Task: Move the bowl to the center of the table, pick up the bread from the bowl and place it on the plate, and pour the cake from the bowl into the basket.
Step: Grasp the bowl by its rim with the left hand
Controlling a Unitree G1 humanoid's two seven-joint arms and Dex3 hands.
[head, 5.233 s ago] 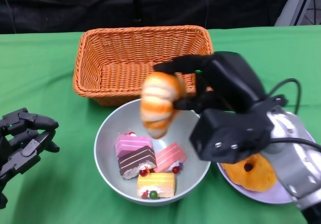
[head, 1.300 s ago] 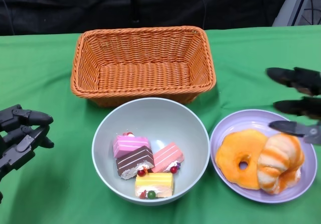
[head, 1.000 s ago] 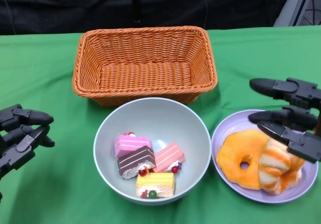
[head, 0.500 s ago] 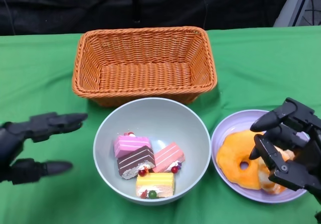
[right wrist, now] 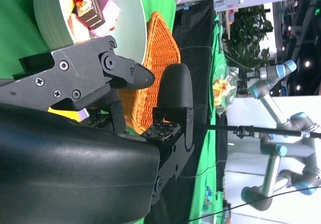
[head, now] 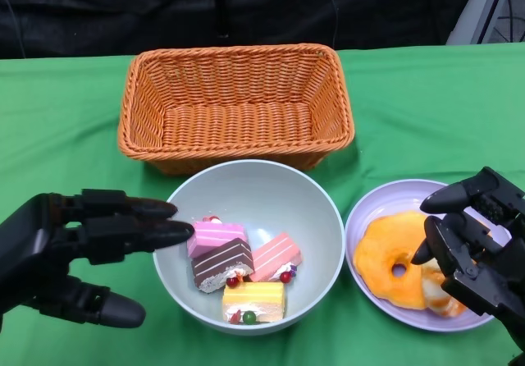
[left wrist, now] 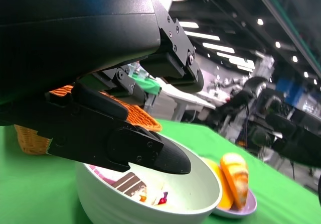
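Your left hand [head: 74, 251], fingers spread and empty, sits just beside the bowl [head: 246, 187], nearer than your right hand [head: 476, 247].

A green tablecloth [head: 66, 136] covers the table across the head view. An orange ring doughnut [head: 392, 259] lies at the lower right of that frame. Behind the table, a black curtain [head: 107, 9] fills the upper edge. At the right of the right wrist view stand grey robot arms with blue joints [right wrist: 273, 76], a leafy plant [right wrist: 246, 33] above them. Ceiling strip lights [left wrist: 200, 34] run across the upper part of the left wrist view.
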